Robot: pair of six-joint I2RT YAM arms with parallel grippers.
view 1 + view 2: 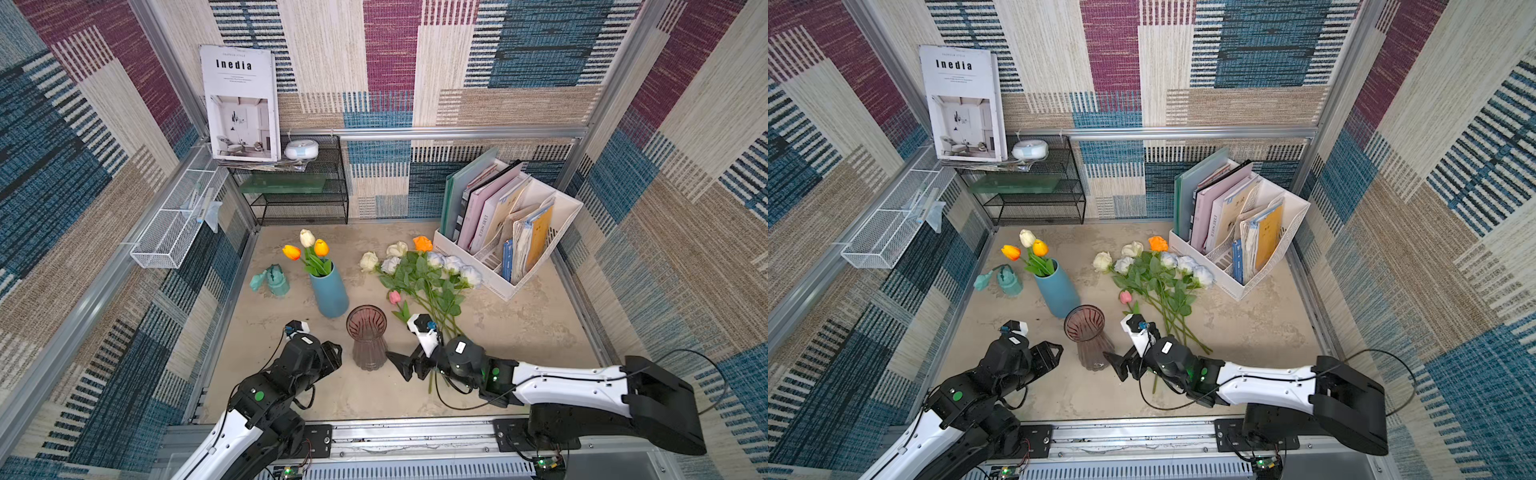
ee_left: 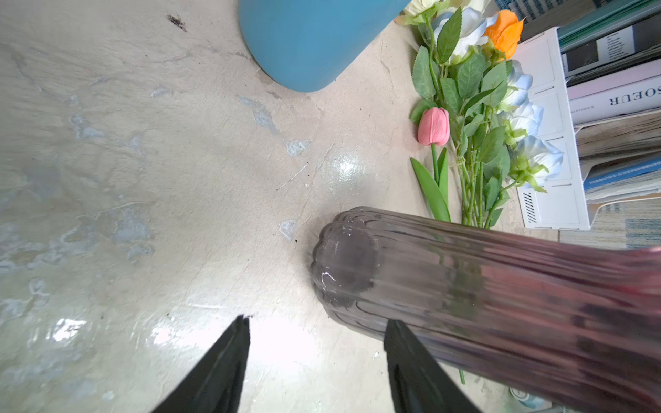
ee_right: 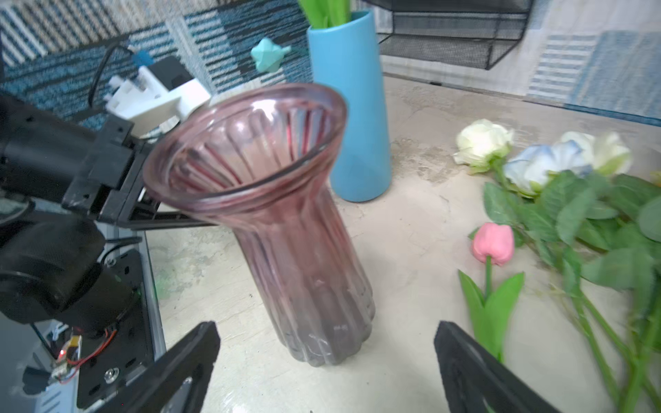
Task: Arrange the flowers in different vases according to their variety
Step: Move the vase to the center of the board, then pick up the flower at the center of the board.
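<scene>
The purple ribbed glass vase (image 1: 366, 332) stands upright and empty near the table's front, between my two grippers. My left gripper (image 1: 337, 358) is open just left of the vase, one finger (image 2: 404, 350) beside its wall and nothing between the jaws. On the other side my right gripper (image 1: 397, 365) is open wide, facing the vase's base (image 3: 322, 343). Orange, yellow and white tulips (image 1: 320, 248) stand in the blue vase (image 1: 330, 293). A pink tulip (image 1: 395, 297) lies beside the pile of roses (image 1: 432, 266) on the table.
A small teal watering can (image 1: 272, 282) sits left of the blue vase. A white file holder (image 1: 507, 249) full of books stands at the back right, close to the roses. A black mesh shelf (image 1: 299, 195) stands at the back left.
</scene>
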